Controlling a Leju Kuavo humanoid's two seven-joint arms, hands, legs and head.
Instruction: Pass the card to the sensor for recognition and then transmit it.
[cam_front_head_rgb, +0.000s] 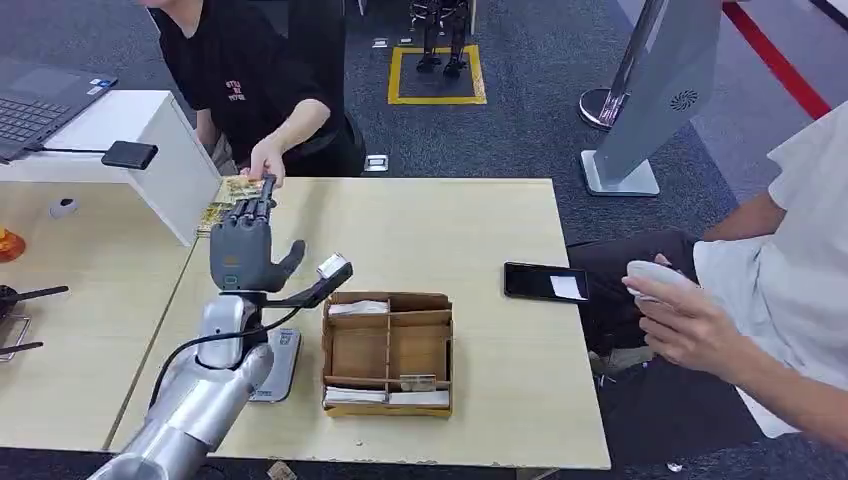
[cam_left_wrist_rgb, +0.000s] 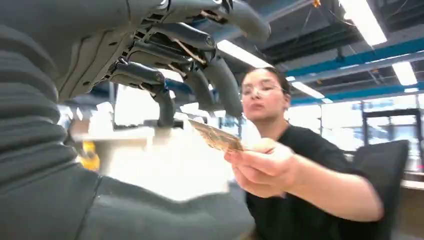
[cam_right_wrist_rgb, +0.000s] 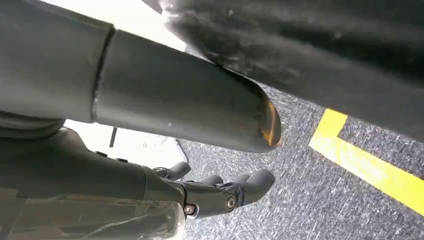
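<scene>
A yellowish patterned card (cam_front_head_rgb: 238, 189) is pinched by the hand (cam_front_head_rgb: 266, 160) of a person in a black shirt at the table's far left edge. My left hand (cam_front_head_rgb: 243, 243) is raised in front of it, fingers stretched out and apart, fingertips (cam_front_head_rgb: 266, 186) right at the card's edge. In the left wrist view the card (cam_left_wrist_rgb: 216, 137) sits in the person's fingers (cam_left_wrist_rgb: 260, 165), just beyond my spread fingers (cam_left_wrist_rgb: 165, 102), which hold nothing. The sensor lies flat on the table beside my wrist. My right hand (cam_right_wrist_rgb: 220, 192) hangs over the carpet, holding nothing.
A cardboard divider box (cam_front_head_rgb: 388, 355) with cards stands right of the sensor. A black phone (cam_front_head_rgb: 545, 282) lies near the right edge. A person in white (cam_front_head_rgb: 780, 290) sits at the right holding a white object (cam_front_head_rgb: 655, 275). A white box (cam_front_head_rgb: 165, 165) and laptop (cam_front_head_rgb: 35, 110) are at left.
</scene>
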